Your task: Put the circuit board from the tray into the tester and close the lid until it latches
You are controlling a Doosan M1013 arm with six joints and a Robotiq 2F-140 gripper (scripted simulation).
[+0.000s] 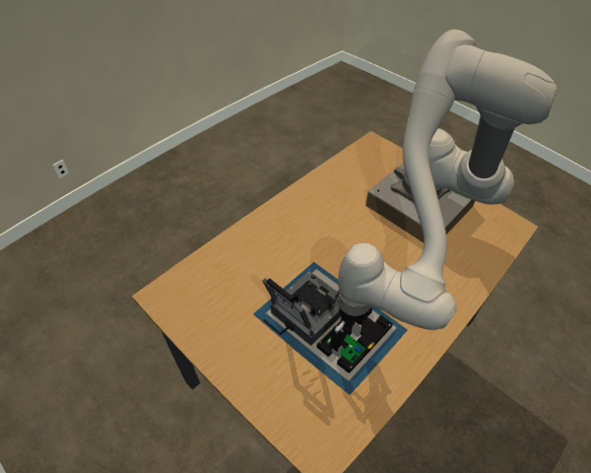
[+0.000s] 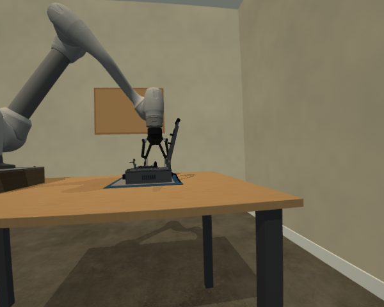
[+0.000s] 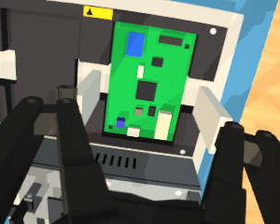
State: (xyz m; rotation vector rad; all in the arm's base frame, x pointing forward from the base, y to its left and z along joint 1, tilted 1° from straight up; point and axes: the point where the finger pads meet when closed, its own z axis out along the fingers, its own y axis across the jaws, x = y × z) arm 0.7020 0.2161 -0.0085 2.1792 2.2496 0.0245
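Observation:
The green circuit board (image 3: pixel 119 84) (image 1: pixel 348 355) lies face up in one pocket of the dark tray (image 3: pixel 206 65). Its end with the white connector (image 3: pixel 163 125) points toward the tester. My gripper (image 3: pixel 148 91) (image 2: pixel 156 162) is partly open and holds nothing. In the wrist view its pale pads stand on either side of the board's long edges, at the finger recesses, with gaps to the board. Their exact height is hard to tell. The tester (image 1: pixel 313 334) (image 2: pixel 148 177) (image 3: pixel 168 175) stands beside the tray. Its lid (image 1: pixel 286 305) (image 2: pixel 174 142) is raised. The latch hook (image 2: pixel 134 162) stands opposite the lid.
The tray's other pocket (image 3: pixel 47 51) holds no board. A yellow label (image 3: pixel 98 12) is on the tray's edge. Tray and tester stand on a blue-edged mat (image 1: pixel 350 387) (image 2: pixel 110 187) (image 3: pixel 261 47) on the wooden table (image 1: pixel 225 254). The raised lid rises close to the gripper in the exterior view.

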